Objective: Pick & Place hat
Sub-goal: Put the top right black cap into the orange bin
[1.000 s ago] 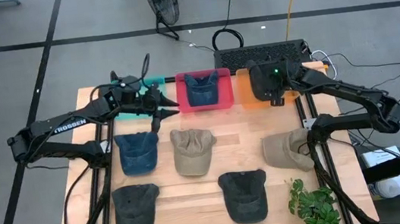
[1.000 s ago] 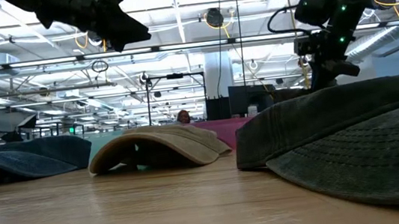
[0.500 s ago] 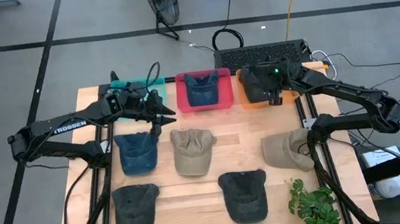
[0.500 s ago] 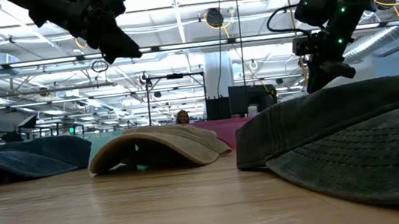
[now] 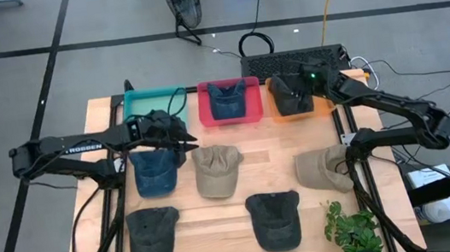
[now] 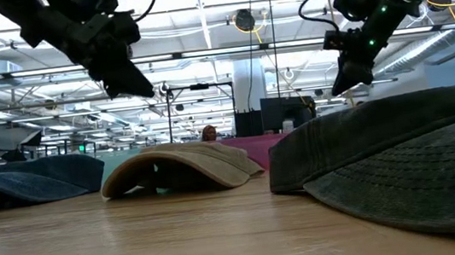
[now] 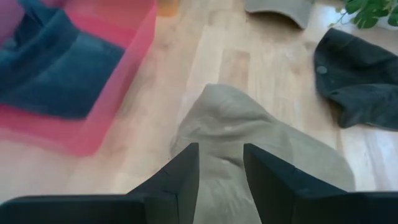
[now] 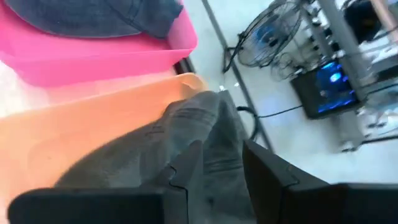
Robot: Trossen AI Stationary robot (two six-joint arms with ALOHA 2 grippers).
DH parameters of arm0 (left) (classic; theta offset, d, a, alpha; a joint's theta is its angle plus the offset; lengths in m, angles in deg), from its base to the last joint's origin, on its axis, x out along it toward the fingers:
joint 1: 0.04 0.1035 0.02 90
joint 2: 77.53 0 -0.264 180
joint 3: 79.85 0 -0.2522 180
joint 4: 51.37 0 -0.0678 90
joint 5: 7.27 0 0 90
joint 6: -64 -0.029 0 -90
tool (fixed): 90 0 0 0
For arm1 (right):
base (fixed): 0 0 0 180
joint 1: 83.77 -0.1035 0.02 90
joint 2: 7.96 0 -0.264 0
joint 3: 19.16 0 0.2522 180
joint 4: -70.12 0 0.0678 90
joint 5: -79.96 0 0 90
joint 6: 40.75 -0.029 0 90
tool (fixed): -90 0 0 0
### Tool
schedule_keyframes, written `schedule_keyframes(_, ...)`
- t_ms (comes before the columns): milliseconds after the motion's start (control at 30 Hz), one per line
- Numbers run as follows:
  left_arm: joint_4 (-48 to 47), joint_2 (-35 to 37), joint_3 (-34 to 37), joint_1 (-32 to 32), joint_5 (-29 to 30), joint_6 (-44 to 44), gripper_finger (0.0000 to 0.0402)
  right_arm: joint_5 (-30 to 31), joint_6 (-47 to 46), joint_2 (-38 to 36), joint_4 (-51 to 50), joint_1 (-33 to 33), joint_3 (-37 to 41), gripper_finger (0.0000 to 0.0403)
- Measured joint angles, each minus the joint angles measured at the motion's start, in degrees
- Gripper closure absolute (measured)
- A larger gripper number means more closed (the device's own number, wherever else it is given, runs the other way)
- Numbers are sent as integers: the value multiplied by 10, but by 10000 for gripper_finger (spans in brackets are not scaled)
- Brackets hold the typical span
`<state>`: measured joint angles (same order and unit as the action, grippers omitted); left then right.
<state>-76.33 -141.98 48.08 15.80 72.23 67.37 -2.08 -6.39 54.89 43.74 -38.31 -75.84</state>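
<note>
A dark grey hat [image 5: 293, 104] [image 8: 199, 130] sits in the orange bin [image 5: 323, 105] [image 8: 93, 134] at the table's far edge. My right gripper [image 5: 291, 92] [image 8: 219, 165] is over that bin, part open at the hat. My left gripper [image 5: 183, 138] [image 7: 221, 171] is open and hangs in the air [image 6: 139, 86] between the teal bin [image 5: 149, 101] and the tan hat [image 5: 216, 168] [image 7: 249, 137]. It touches nothing. The tan hat lies crown up on the table. My right gripper is opening at the dark grey hat, with a raised ridge of its crown [image 8: 214, 127] between the two fingers. The fingers come slanting down from the table's right. The rest of the hat spreads below and ahead of them inside the orange bin.
A pink bin [image 5: 206, 115] with a blue hat [image 5: 225, 100] stands between the teal and orange bins. On the table lie a blue hat [image 5: 155, 171], two dark hats [image 5: 152, 234] [image 5: 274, 219] and a khaki hat [image 5: 325, 170]. A plant [image 5: 350, 229] stands at the near right corner.
My left gripper has moved from over the teal bin toward the near edge and down, toward the tan hat. My right gripper has tipped and shifted slightly toward the table's left, and the dark grey hat now sits lower in the orange bin.
</note>
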Motion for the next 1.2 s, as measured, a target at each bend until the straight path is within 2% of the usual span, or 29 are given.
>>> schedule_keyframes(233,18,0,11,-32,22,33,266,-80,-128,38,-28,34,0,307)
schedule_keyframes(367,25,0,11,-51,30,43,266,-85,-166,63,-32,44,0,307)
schedule_keyframes(633,42,2,11,-60,31,42,266,-96,-138,108,-32,44,0,307)
schedule_keyframes(800,30,4,11,-60,31,30,266,-51,-122,126,-32,43,0,307)
schedule_keyframes(1000,22,5,11,-60,31,14,266,-48,-126,129,-34,43,0,308)
schedule_keyframes(1100,19,5,11,-60,31,12,266,-48,-126,129,-37,43,0,321)
schedule_keyframes(1200,15,5,11,-60,31,12,266,-48,-118,129,-43,43,0,355)
